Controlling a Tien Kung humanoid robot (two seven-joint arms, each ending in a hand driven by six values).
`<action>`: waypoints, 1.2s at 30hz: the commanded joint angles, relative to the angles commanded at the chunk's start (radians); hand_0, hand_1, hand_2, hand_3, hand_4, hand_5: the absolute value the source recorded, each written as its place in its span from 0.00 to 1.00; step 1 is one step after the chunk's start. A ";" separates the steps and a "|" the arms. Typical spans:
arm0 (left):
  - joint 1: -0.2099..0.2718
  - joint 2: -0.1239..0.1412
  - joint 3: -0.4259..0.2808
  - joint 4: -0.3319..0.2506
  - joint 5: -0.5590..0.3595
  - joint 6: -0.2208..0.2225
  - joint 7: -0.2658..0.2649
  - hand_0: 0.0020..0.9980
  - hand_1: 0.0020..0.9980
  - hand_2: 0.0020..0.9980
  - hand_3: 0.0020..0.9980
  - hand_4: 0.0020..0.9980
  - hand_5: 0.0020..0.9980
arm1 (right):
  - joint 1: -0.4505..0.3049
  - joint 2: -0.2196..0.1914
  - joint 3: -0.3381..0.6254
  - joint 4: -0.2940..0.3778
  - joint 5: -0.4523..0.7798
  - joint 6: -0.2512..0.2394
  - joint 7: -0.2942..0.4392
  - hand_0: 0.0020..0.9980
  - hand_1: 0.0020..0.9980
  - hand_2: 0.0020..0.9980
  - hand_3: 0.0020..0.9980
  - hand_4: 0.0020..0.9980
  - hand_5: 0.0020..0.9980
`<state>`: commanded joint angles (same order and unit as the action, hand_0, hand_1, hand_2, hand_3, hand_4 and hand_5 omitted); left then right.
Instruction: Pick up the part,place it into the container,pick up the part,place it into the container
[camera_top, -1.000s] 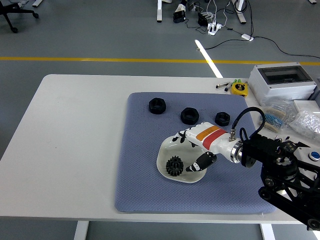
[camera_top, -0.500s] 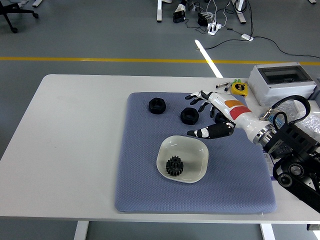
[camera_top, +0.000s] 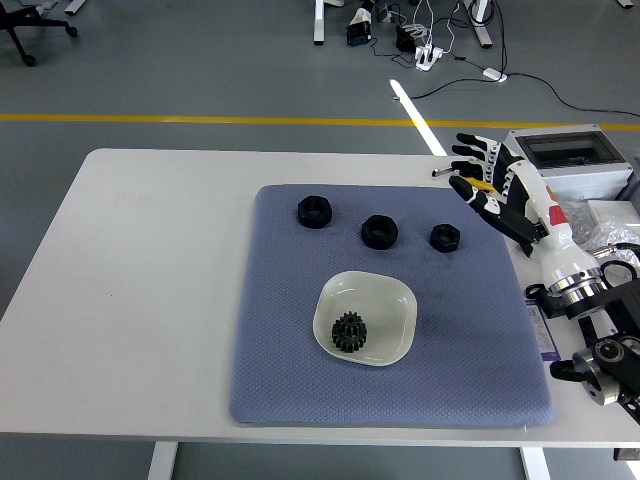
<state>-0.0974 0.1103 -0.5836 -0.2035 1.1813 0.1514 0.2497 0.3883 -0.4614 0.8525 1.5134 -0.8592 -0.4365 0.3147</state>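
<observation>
A white bowl (camera_top: 388, 341) sits on the blue-grey mat (camera_top: 290, 340) and holds one black gear (camera_top: 349, 331). Three black nut-like parts lie in a row on the mat's far half: one at the left (camera_top: 314, 211), one in the middle (camera_top: 379, 231) and a smaller one at the right (camera_top: 445, 237). My right hand (camera_top: 484, 178) is raised over the mat's far right corner, to the right of the parts, with its fingers spread and nothing in it. The left arm is out of view.
A grey electrical box (camera_top: 565, 162) stands at the table's far right, with a yellow tape measure (camera_top: 481, 178) and plastic bags of small parts (camera_top: 612, 240) near it. The white table (camera_top: 150, 270) stretches left of the mat.
My right hand has lifted away from the bowl, leaving the gear in it, and swung back and to the right, ending raised over the mat's far right corner.
</observation>
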 joint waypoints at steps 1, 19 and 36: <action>0.000 0.000 -0.001 0.000 0.003 -0.001 0.001 0.66 0.54 0.57 0.56 0.64 0.61 | -0.012 0.004 0.013 -0.001 0.039 0.002 0.003 0.73 0.76 0.82 0.86 1.00 0.79; -0.009 -0.006 0.022 -0.001 -0.021 0.004 -0.009 0.66 0.54 0.57 0.56 0.64 0.62 | -0.135 0.050 0.129 0.021 0.239 0.001 0.015 0.75 0.77 0.82 0.86 1.00 0.83; -0.013 -0.005 0.028 -0.001 -0.028 0.004 -0.011 0.66 0.54 0.57 0.56 0.63 0.62 | -0.135 0.051 0.135 0.015 0.226 -0.006 0.005 0.75 0.77 0.82 0.86 1.00 0.83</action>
<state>-0.1102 0.1052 -0.5560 -0.2044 1.1538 0.1552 0.2386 0.2537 -0.4103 0.9879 1.5288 -0.6333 -0.4430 0.3200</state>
